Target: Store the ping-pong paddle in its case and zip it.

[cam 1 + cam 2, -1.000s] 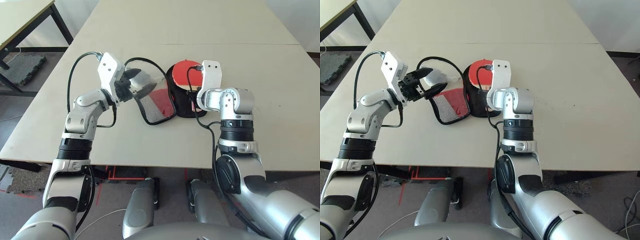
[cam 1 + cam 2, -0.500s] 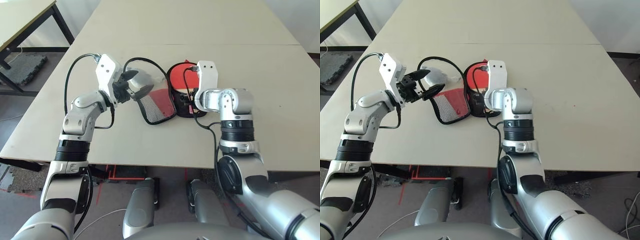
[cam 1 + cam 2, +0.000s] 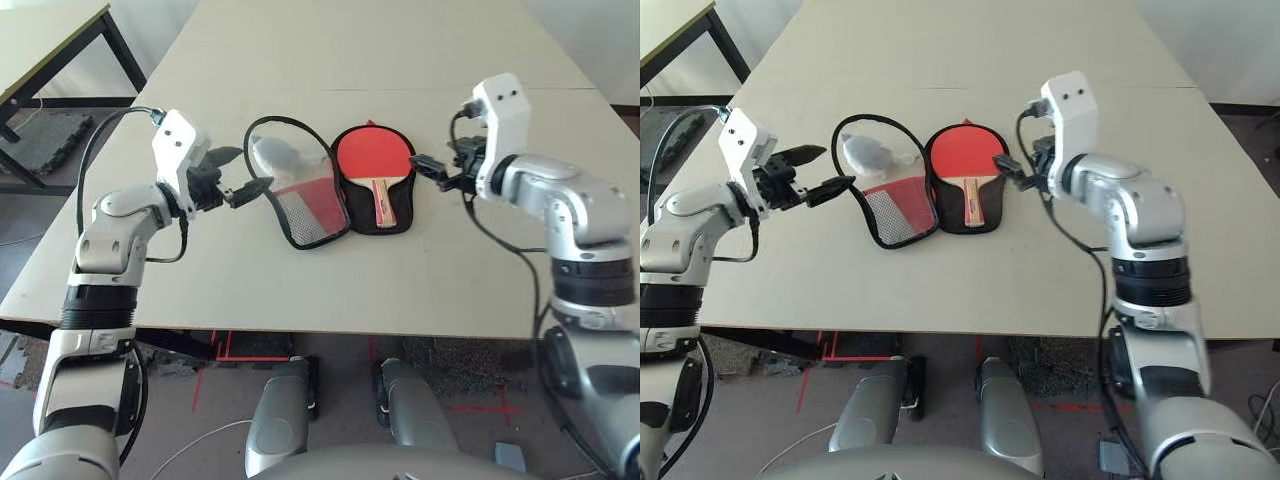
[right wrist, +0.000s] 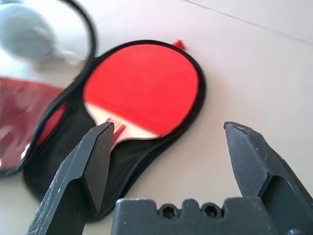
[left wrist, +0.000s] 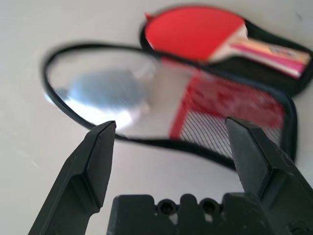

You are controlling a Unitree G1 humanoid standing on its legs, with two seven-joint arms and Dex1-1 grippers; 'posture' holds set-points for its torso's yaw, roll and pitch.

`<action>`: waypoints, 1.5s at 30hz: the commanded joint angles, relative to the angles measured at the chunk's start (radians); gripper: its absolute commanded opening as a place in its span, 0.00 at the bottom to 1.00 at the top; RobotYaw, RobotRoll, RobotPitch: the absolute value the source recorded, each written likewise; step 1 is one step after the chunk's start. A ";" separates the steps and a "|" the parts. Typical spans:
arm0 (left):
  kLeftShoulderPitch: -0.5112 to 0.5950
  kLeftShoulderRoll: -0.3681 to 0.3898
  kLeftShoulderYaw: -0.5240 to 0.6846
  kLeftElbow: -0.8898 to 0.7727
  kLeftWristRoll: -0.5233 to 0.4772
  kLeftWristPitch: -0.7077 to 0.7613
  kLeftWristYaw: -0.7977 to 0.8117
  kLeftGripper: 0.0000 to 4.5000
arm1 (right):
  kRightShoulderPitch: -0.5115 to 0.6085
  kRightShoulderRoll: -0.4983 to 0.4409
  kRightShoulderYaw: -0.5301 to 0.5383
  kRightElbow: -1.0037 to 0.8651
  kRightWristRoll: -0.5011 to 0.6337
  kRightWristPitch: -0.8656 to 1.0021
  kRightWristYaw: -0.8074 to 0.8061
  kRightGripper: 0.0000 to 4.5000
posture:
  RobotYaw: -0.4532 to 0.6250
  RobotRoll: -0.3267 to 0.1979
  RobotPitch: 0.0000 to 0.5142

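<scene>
The case (image 3: 305, 205) lies unzipped and spread flat on the table, its mesh-pocket half to the left and its black-lined half to the right. The ping-pong paddle (image 3: 372, 158) rests red face up on the black half, handle (image 4: 115, 128) toward me. My left gripper (image 3: 250, 168) hovers open just left of the case's left edge, touching nothing. My right gripper (image 3: 427, 172) is open too, held just right of the paddle and clear of it. Between the open fingers (image 5: 98, 156) the left wrist view shows the case (image 5: 230, 105) and the paddle (image 5: 195, 32).
A small grey plush (image 3: 272, 152) lies inside the black loop of the case's left half. The table (image 3: 400, 270) runs wide, with a seam across its back. A second table (image 3: 40, 40) stands at the far left beyond a floor gap.
My right gripper opened, let go of the paddle and swung away to the right. The paddle now lies flat in the case. My left gripper drew back leftward from the case's flap.
</scene>
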 commanded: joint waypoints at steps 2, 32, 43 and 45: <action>0.023 0.041 -0.047 0.047 0.070 -0.041 -0.021 1.00 | 0.004 -0.079 -0.017 0.071 0.076 -0.097 0.207 0.99 | 0.51 0.62 0.28; -0.365 -0.376 -0.129 0.335 0.156 -0.299 0.073 1.00 | 0.056 -0.114 -0.074 0.081 0.130 -0.079 0.200 0.99 | 0.46 0.62 0.29; -0.471 -0.469 -0.166 0.528 0.185 -0.390 0.032 1.00 | 0.078 -0.057 -0.081 0.083 0.164 0.033 0.143 0.99 | 0.43 0.62 0.30; -0.465 -0.449 -0.155 0.524 0.177 -0.382 0.018 1.00 | 0.092 -0.034 -0.092 0.089 0.191 0.066 0.141 0.99 | 0.44 0.62 0.30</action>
